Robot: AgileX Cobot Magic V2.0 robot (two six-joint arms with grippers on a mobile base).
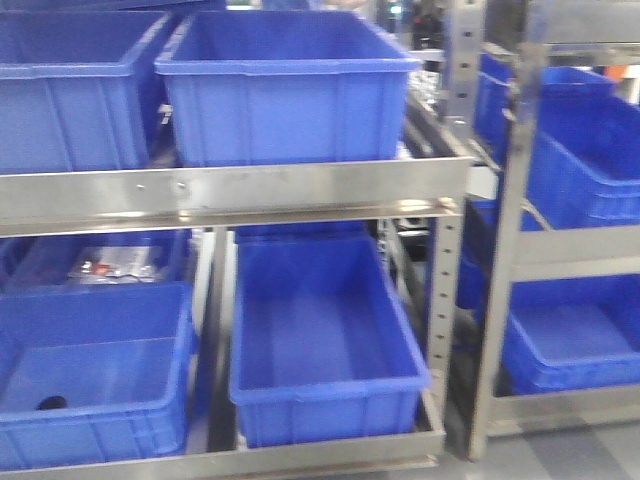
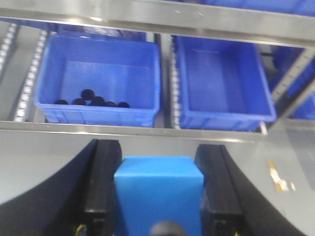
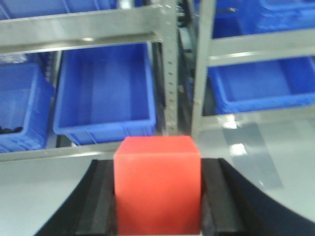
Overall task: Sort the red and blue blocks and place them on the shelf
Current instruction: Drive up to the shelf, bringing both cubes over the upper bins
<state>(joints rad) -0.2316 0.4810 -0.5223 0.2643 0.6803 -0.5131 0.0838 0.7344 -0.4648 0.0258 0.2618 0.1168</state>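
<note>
My left gripper (image 2: 158,162) is shut on the blue block (image 2: 158,194), its black fingers (image 2: 106,177) pressed on both sides. My right gripper (image 3: 157,169) is shut on the red block (image 3: 157,184). Both are held above grey floor in front of the shelf (image 1: 230,190), whose brushed-steel front rail crosses the front view. The shelf also shows in the left wrist view (image 2: 162,14) and the right wrist view (image 3: 83,27). Neither gripper shows in the front view.
Large blue bins fill the shelf: two on top (image 1: 285,90), an empty one lower middle (image 1: 325,345), one lower left (image 1: 95,375) holding several black round parts (image 2: 91,100). A second rack with blue bins (image 1: 575,150) stands to the right.
</note>
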